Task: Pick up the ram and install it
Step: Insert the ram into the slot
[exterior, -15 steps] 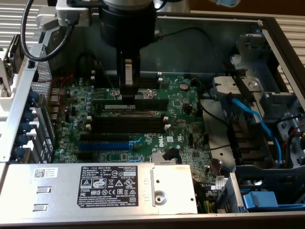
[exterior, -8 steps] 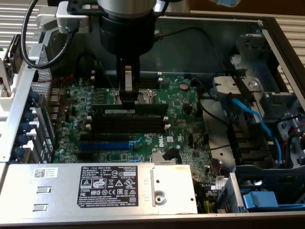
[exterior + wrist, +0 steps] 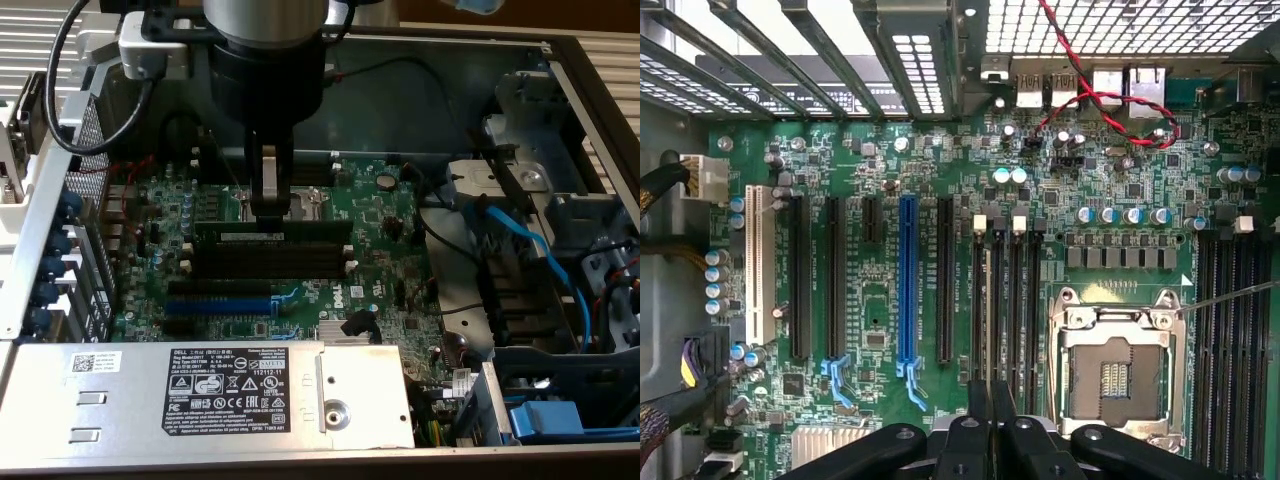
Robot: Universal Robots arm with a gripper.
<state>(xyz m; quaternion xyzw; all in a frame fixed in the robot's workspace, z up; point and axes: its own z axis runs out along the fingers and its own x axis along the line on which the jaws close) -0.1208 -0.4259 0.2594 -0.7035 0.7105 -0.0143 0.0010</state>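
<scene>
Green motherboard [image 3: 390, 240] lined the floor of the open case. At the exterior view's left, the blue expansion slot [image 3: 218, 305] lay bare, at about seven o'clock from the ram [image 3: 315, 233]. The ram stood on its long edge with its narrow white label strip facing the camera. It ran parallel to the black memory slots [image 3: 270, 265] and sat at the twelve o'clock side of that bank.

The gripper [image 3: 267, 205] came straight down from twelve o'clock and was closed on the ram's upper edge, a little left of the stick's middle. In the wrist view the gripper [image 3: 990, 410] had its fingers drawn close together directly over the memory slots [image 3: 1005, 300]. The blue expansion slot [image 3: 907, 280] ran alongside them, and the CPU socket [image 3: 1115, 375] lay on their other side.

Further right in the exterior view, the white end clips [image 3: 352, 266] marked the three o'clock end of the slots. I could not tell whether they had latched.

As a judgement, the pick-up was done: the ram was off any surface, in the gripper's hold and lined up with a slot. The install was not shown finished. Whether the lower edge had entered the slot or only rested above it could not be made out.
</scene>
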